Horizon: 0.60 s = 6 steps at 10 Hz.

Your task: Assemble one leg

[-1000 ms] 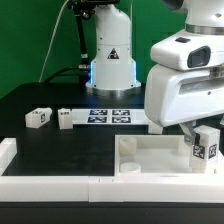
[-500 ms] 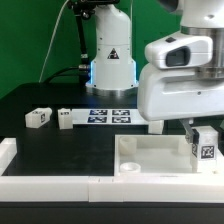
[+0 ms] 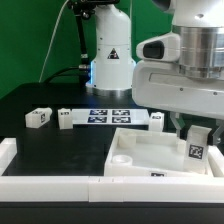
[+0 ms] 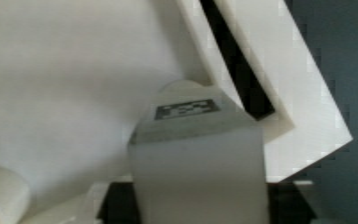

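Since the earlier frames, the arm has shifted toward the exterior view's left, carrying the leg [image 3: 197, 145] with it; the white tray [image 3: 135, 152] has also shifted and now sits skewed on the table.

The gripper [image 3: 195, 128] is closed on the leg, holding it upright by its upper end. The leg's black-and-white tag faces the exterior camera. The leg stands in the tray's front corner toward the exterior view's right, near the front edge of the black table [image 3: 60, 150].

In the wrist view, the leg [image 4: 194, 160] extends away from the camera with a tag visible at its far end, over the tray's white surface [image 4: 69, 80].

Two further small white blocks [image 3: 38, 118] [image 3: 64, 119] lie on the table toward the exterior view's left. The marker board [image 3: 110, 115] lies flat behind the tray, near the robot base [image 3: 110, 60]. A white rail [image 3: 50, 184] runs along the table's front edge.
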Each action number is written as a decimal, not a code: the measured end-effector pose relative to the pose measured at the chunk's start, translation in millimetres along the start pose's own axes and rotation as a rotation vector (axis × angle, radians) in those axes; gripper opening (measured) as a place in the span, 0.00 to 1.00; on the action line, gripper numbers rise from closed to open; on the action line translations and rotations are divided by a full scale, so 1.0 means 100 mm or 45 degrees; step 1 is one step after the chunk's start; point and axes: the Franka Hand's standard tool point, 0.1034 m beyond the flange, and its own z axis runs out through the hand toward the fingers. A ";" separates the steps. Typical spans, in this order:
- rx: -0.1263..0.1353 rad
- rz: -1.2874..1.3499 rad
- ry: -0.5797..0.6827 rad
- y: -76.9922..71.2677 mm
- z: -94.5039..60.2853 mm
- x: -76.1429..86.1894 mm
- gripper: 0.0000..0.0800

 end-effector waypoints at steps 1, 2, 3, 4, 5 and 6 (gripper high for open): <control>-0.016 0.100 0.000 0.06 0.00 0.03 0.38; -0.027 0.146 0.003 0.09 -0.01 0.05 0.38; -0.028 0.143 0.004 0.10 -0.01 0.05 0.38; -0.028 0.144 0.003 0.09 0.00 0.05 0.38; -0.028 0.144 0.003 0.09 0.00 0.05 0.59; -0.028 0.144 0.003 0.09 0.00 0.05 0.76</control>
